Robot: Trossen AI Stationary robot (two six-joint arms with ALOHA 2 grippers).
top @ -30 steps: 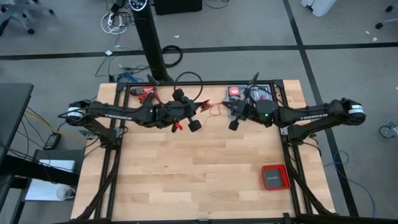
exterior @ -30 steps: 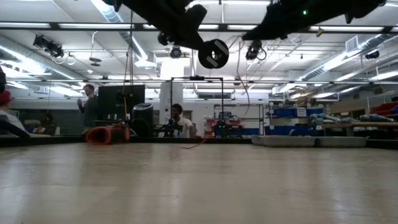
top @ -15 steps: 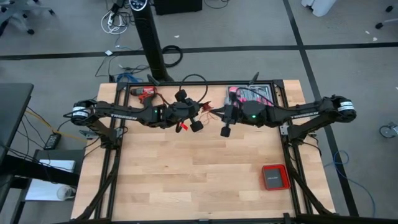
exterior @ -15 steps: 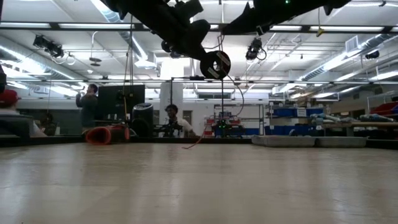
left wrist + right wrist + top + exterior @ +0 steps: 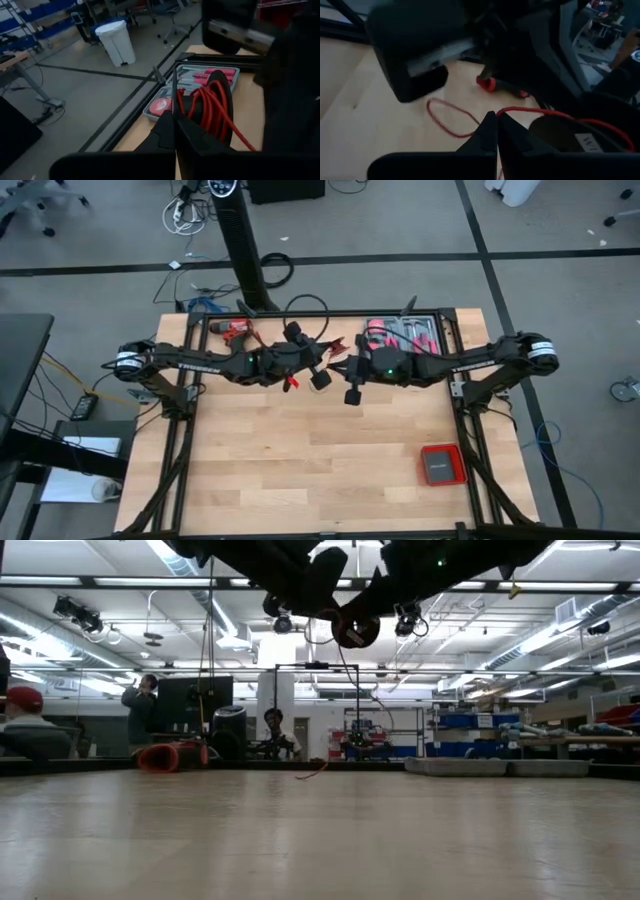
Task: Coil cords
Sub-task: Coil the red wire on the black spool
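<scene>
Here both arms are raised above the far middle of the table, their tips nearly meeting. Your left gripper has its fingers closed, and the left wrist view shows turns of the thin red cord wound around a dark round spool right ahead of those fingers. Your right gripper is also closed, and in the right wrist view a strand of the cord runs right at its fingertips, seemingly pinched there, while a slack loop of it hangs above the table. A grey tool tray sits at the far right edge, a red-and-black drill at the far left, and a flat red box near the right edge, closer to you. To do this step well, I judge you should keep the right fingers clamped on the strand with light, even tension, and guide each turn beside the one before it. Move slowly: the arms are close enough to collide, and the hanging slack could snag.
</scene>
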